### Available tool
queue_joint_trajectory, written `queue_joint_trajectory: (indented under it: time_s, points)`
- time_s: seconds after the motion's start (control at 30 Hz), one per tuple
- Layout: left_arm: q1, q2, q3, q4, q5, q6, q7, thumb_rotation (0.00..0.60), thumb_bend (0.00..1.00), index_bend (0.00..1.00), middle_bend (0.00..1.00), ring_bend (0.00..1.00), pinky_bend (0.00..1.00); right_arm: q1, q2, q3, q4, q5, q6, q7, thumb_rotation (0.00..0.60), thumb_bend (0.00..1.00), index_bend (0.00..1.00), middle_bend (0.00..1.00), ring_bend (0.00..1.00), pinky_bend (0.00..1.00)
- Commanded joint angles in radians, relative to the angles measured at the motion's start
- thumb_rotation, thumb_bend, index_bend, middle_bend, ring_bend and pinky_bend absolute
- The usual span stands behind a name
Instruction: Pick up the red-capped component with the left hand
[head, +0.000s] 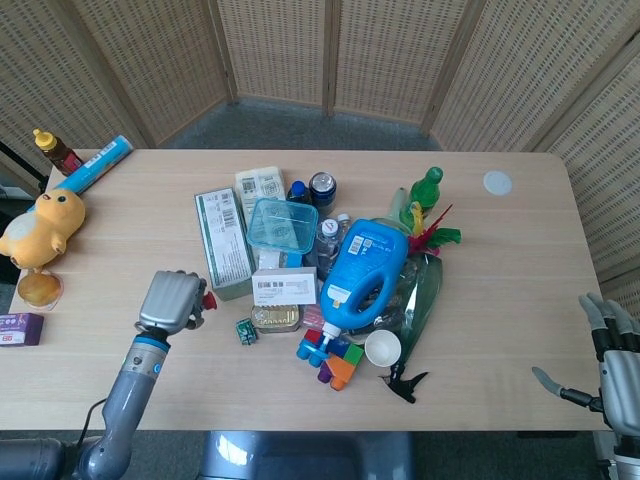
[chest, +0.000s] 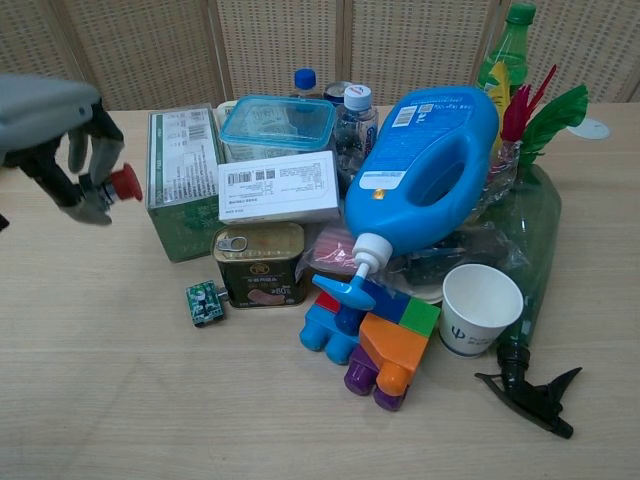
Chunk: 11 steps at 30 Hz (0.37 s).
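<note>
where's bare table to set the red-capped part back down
Bare wood lies in front of the left hand, between the purple box and the small green board. The right end past the sprayer is bare too. The middle is crowded.

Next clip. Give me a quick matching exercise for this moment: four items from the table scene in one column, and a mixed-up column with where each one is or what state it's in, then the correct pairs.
Items
1. red-capped component
2. paper cup
3. small green circuit board
4. teal-lidded container

Places or states
A. lying flat on the table, left of the tin can
B. held off the table in the left robot hand
C. upright, beside the building blocks
D. stacked in the pile, behind the white labelled box

Pairs: 1-B, 2-C, 3-A, 4-D
</note>
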<state>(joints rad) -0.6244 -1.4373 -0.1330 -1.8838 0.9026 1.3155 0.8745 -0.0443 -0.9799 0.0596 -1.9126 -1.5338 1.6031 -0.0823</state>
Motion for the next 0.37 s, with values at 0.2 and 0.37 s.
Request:
queue_joint_trajectory:
  time_s: [0.2, 0.37]
  points:
    - [-0.081, 0.191, -0.162, -0.176, -0.067, 0.04, 0.086, 0.6, 0.02, 0.84, 0.67, 0.55, 0.62, -0.002, 0.001, -0.004, -0.006, -0.01, 0.003, -0.002, 0.381, 0.0, 0.0, 0.0, 0.0, 0.0]
    - [-0.113, 0.265, -0.218, -0.238, -0.108, 0.056, 0.109, 0.6, 0.02, 0.84, 0.67, 0.55, 0.62, -0.002, 0.003, -0.004, -0.006, -0.008, 0.002, 0.004, 0.38, 0.0, 0.0, 0.0, 0.0, 0.0]
